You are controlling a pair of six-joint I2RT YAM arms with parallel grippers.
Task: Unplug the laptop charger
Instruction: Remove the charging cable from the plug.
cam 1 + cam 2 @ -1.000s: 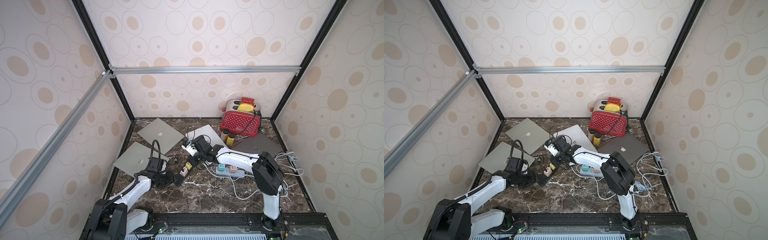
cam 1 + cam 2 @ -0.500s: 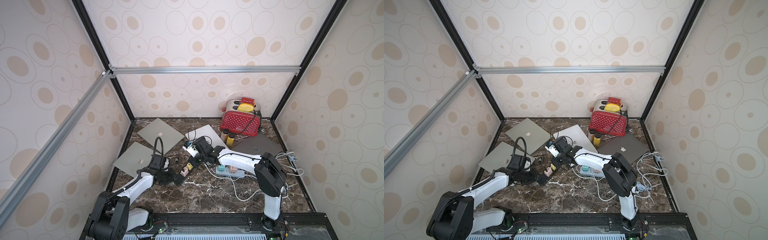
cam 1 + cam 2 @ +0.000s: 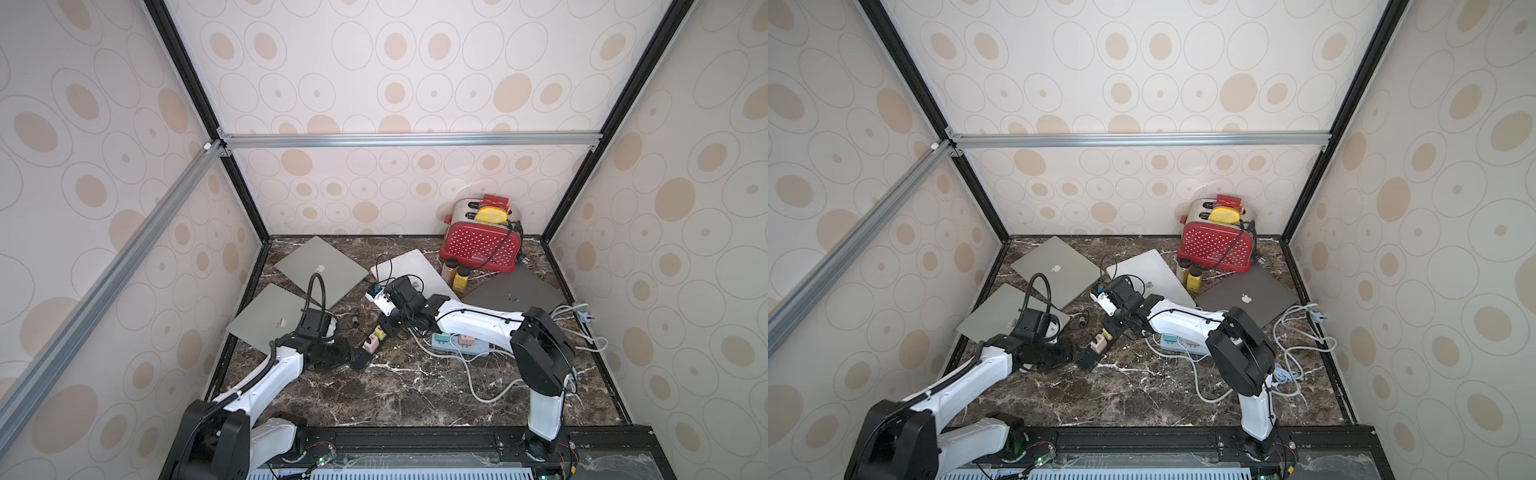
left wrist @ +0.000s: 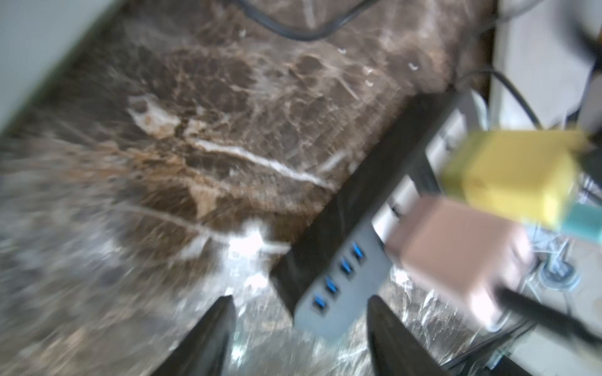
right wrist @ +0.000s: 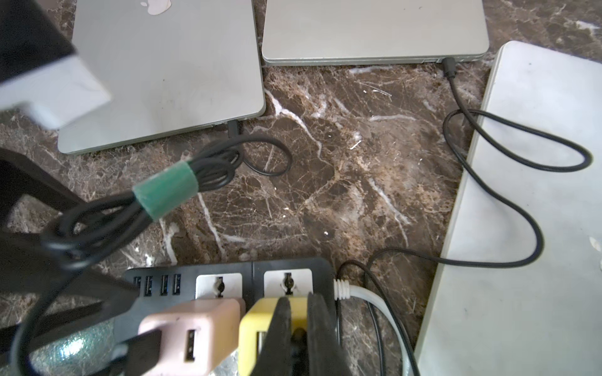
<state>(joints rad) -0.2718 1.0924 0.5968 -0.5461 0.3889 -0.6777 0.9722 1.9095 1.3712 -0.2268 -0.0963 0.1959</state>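
A black power strip [image 5: 254,270] lies on the marble floor with a pink charger [image 5: 192,332] and a yellow charger [image 5: 257,322] plugged into it. In both top views the two show as a pink charger [image 3: 369,344] and a yellow charger [image 3: 1108,332]. My right gripper [image 5: 298,301] is shut, its fingers close together against the yellow charger's top. My left gripper [image 4: 301,299] is open, with the strip's USB end [image 4: 332,293] just ahead of its fingertips; that view is blurred. A black cable with a green strap [image 5: 166,190] runs from the pink charger to a laptop [image 5: 169,71].
Several closed laptops lie around, one at the back left [image 3: 320,270] and a dark one [image 3: 515,291] at the right. A red toaster [image 3: 482,245] and two bottles [image 3: 455,272] stand at the back. A grey power strip [image 3: 457,343] and white cables [image 3: 582,332] lie to the right.
My left arm has shifted slightly while its fingers stay at the strip's USB end. The right arm has not moved.
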